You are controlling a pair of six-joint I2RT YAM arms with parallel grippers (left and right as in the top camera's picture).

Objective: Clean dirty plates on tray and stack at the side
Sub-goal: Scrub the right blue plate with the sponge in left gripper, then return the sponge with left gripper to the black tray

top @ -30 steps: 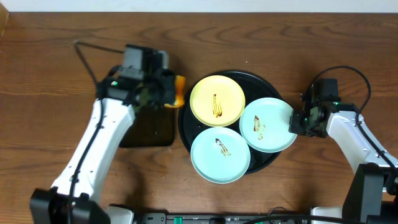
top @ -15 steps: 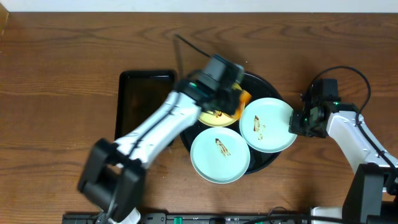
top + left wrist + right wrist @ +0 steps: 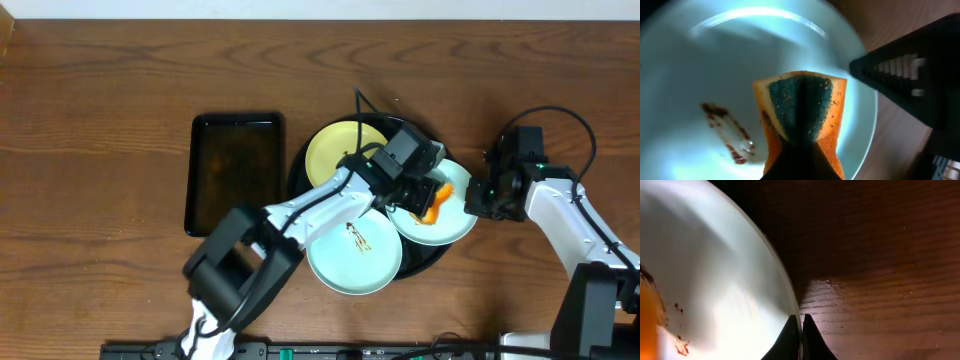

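Observation:
Three plates lie on the round black tray (image 3: 300, 205): a pale yellow plate (image 3: 330, 150) at the back, a mint plate (image 3: 352, 255) at the front with a brown smear, and a right mint plate (image 3: 455, 222). My left gripper (image 3: 425, 200) is shut on an orange sponge (image 3: 434, 204) with a green scrub face (image 3: 800, 107), over the right plate (image 3: 700, 60) beside its brown smear (image 3: 725, 131). My right gripper (image 3: 476, 198) is shut on that plate's right rim (image 3: 785, 290), its fingertips (image 3: 801, 325) pinching the edge.
A rectangular black tray (image 3: 235, 170) sits left of the round tray, with nothing on it. Brown wood table (image 3: 90, 150) surrounds everything. A black cable rises behind the left wrist. The right arm reaches in from the right edge.
My left gripper carried the sponge from the rectangular tray rightward across the yellow plate to the right mint plate. The right gripper has stayed on that plate's rim.

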